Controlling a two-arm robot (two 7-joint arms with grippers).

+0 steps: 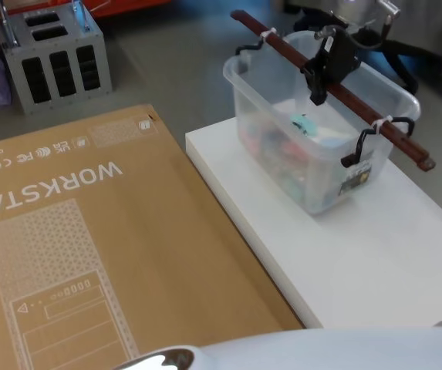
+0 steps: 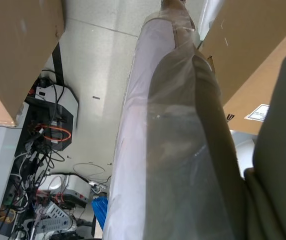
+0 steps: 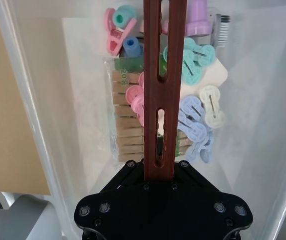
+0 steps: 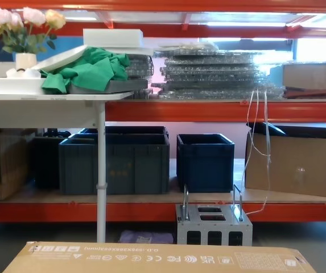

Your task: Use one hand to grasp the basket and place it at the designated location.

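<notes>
Many pastel clips [image 3: 195,117] inside basket [image 1: 282,146], right claw [image 1: 322,71] clamped on its handle [image 1: 359,108].

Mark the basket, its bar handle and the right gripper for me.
basket [image 1: 282,146]: head view, on its translucent near side wall.
bar handle [image 1: 278,46]: head view, on the bar's far stretch.
right gripper [image 1: 318,86]: head view, at its fingers clamped on the bar.

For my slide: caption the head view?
Right gripper at the bar handle of the basket on a white platform.
</notes>
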